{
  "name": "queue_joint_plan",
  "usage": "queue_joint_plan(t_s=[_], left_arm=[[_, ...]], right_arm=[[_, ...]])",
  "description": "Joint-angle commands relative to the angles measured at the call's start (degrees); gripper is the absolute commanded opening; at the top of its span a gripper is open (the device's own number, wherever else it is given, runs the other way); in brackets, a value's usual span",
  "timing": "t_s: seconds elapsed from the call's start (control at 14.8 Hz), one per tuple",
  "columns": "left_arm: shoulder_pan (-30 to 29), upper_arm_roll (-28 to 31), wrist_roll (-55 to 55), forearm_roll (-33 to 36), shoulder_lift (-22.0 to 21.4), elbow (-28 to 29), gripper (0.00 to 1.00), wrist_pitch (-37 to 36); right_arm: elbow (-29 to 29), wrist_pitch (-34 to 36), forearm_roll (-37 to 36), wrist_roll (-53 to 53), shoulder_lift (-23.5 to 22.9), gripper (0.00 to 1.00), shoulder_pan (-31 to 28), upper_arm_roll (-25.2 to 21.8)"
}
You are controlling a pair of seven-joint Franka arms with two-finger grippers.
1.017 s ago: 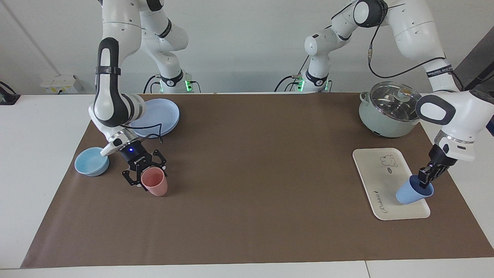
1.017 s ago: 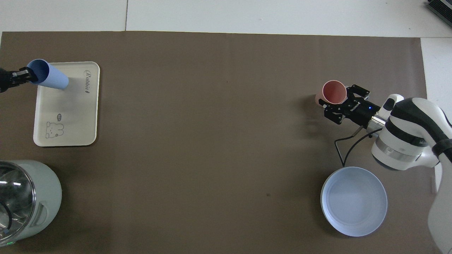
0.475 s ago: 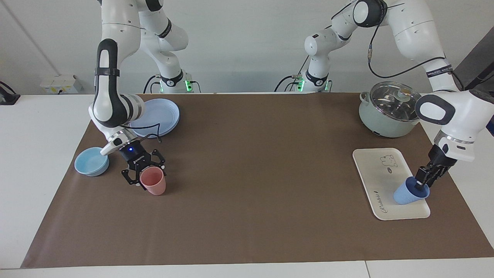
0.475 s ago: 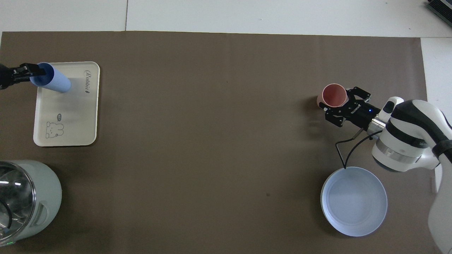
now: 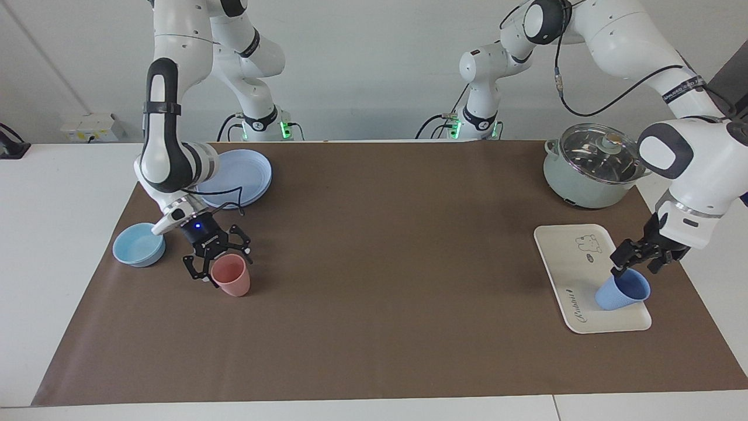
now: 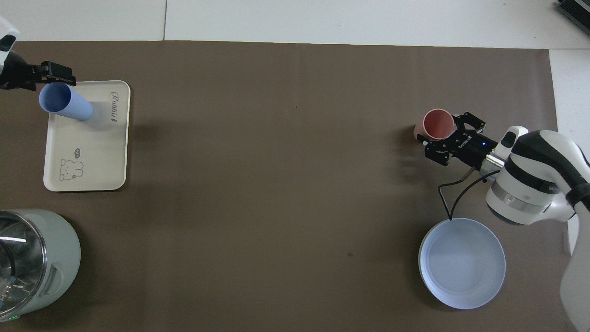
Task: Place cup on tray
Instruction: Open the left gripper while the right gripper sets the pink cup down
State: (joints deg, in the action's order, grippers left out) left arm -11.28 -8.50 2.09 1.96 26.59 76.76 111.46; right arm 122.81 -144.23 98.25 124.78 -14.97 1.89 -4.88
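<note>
Two grippers stand with fingers spread, neither holding anything. At lower right of the facing view the left gripper (image 5: 640,263) hangs just above the rim of the cup (image 5: 622,293), clear of it. That cup stands upright on the tray (image 5: 570,257), at the corner farthest from the robots, toward the left arm's end of the table. By my reading the placing is done and the release is over; the left gripper is already lifting away from the cup. At centre left, the right gripper (image 5: 217,260) sits against the pink cup (image 5: 231,276) on the brown mat (image 5: 385,263), between blue bowl (image 5: 138,244) and cup, below the blue plate (image 5: 242,175).
</note>
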Motion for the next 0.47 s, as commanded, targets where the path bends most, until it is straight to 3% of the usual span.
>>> queue_joint_plan(t_s=[0.0,0.2,0.41], left_arm=[[3.8,1.2,-4.6,2.2,-0.1,-4.5,1.0,-10.1],[5.6,0.2,-6.1,1.5,-4.1,-4.2,1.0,-16.9],[7.2,0.2,-10.3,1.9,-8.2,-1.8,1.0,-21.3]], right_arm=[[0.4,-2.2,1.9,-3.0,2.6,1.0,-0.2,0.7],[0.4,-3.5,1.5,-8.4,4.2,1.0,1.3,0.7],[0.3,-11.3,1.4,-15.9,6.8,1.0,6.1,0.7]])
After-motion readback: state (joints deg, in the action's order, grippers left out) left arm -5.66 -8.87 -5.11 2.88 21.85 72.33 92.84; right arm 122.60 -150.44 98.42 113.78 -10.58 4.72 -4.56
